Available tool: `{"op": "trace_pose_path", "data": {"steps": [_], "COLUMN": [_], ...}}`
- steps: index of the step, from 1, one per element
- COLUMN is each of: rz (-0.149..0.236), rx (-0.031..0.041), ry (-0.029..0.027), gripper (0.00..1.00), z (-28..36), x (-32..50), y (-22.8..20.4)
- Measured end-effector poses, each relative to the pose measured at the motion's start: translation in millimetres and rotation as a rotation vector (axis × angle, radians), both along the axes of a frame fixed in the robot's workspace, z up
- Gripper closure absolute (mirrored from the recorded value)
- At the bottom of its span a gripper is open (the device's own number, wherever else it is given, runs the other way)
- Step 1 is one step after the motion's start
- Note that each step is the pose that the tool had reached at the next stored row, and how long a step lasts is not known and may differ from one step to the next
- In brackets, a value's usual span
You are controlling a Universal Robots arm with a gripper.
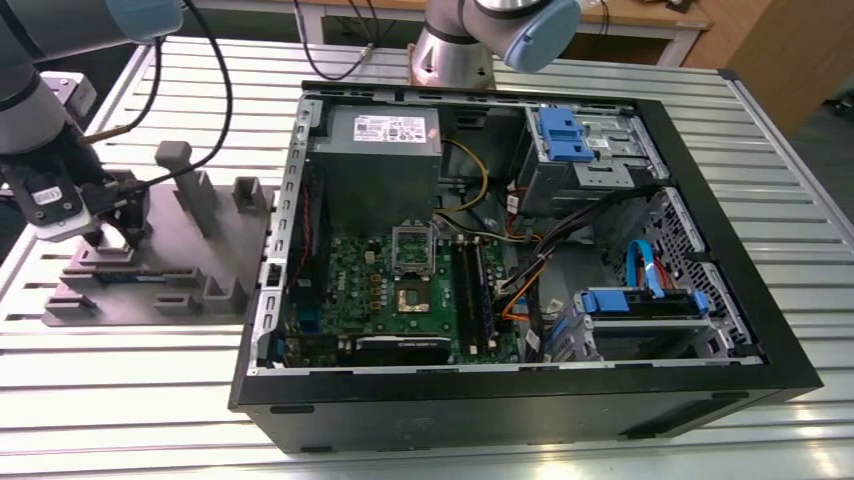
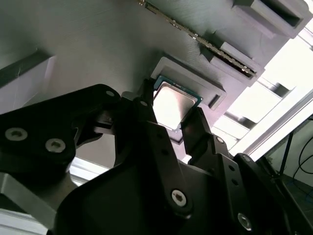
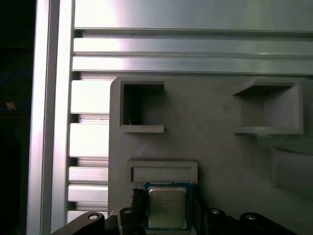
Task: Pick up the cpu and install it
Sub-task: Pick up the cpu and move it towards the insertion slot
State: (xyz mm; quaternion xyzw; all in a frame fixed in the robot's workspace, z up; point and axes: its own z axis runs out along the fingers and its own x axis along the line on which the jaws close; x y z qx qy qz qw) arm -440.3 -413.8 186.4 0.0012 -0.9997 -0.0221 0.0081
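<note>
The cpu (image 3: 167, 206) is a small square chip with a silvery top (image 2: 172, 104). It lies in a shallow nest of the grey holder block (image 1: 174, 270) at the exterior view's left. My gripper (image 1: 118, 240) stands low over that nest. In both wrist views its black fingers (image 2: 146, 110) sit against two opposite edges of the chip, so the gripper (image 3: 168, 211) is shut on the cpu, which still rests in the nest. The green motherboard (image 1: 400, 295) with its opened socket (image 1: 411, 298) lies inside the computer case (image 1: 747, 300), well to the exterior view's right of the gripper.
The holder block carries upright posts (image 1: 176, 160) and empty pockets (image 3: 142, 105). It rests on a slatted aluminium table (image 1: 160, 400). Inside the case are a grey power supply (image 1: 380, 140), blue drive brackets (image 1: 567, 135) and loose cables (image 1: 534, 270). A second arm's base (image 1: 461, 50) stands behind the case.
</note>
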Motion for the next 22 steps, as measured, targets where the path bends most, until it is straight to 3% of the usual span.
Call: {"op": "trace_pose_path", "data": {"steps": [4,12,19,22], "rz": [0.000,0.000,0.000,0.000], "rx": [0.0001,0.0001,0.0000,0.0005], "ry": [-0.0002,-0.0001,0.0000,-0.0002], "gripper": [0.53,0.53,0.53,0.53], "z": [9.3,38.1,54.9,57.1], "x": [0.0,0.0,0.0,0.1], "y": [0.0,0.0,0.0,0.0]}}
